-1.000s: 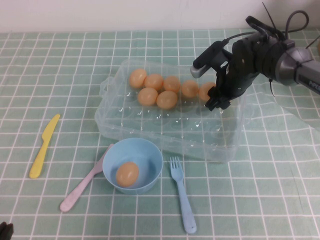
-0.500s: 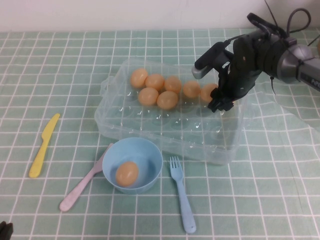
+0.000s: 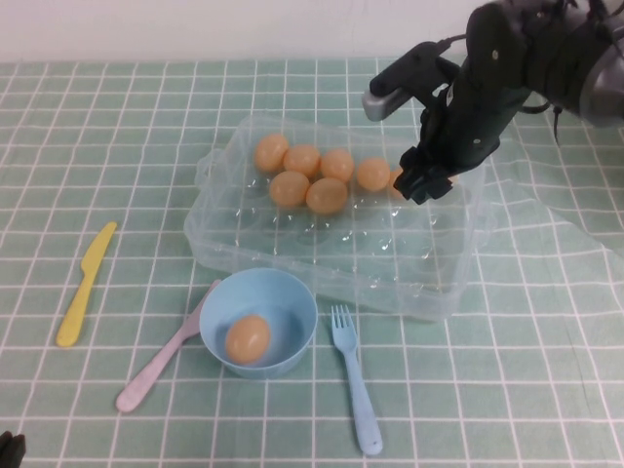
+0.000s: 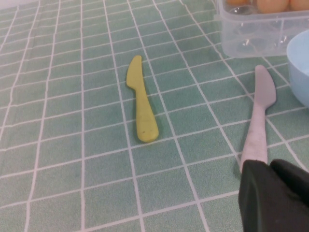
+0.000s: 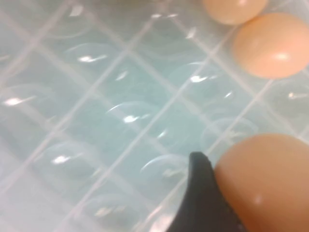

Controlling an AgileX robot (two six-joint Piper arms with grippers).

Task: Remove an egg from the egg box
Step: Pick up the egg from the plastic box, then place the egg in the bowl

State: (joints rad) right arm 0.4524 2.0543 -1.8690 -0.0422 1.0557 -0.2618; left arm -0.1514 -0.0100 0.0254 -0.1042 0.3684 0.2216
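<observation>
On the green-checked tabletop, high view: clear plastic egg box at centre, six tan eggs in its far cups. Right pincer over the box's far right end, clamped on the egg, mostly hidden behind the black fingers and well above its cup. Near the box: light-blue bowl holding one egg, pink knife touching the bowl's left, blue fork to its right, yellow knife well apart at left.

Left wrist view: left pincer low over the tabletop, near the pink knife's handle, apparently closed and empty. Yellow knife and a corner of the box beyond.

Right wrist view: egg pressed against one black finger, dimpled cups beneath, two more eggs at the edge.

Risks, as judged: smooth shell slipping from a shallow grip and dropping back onto the cups; egg or fingers catching the box wall on the way out.
</observation>
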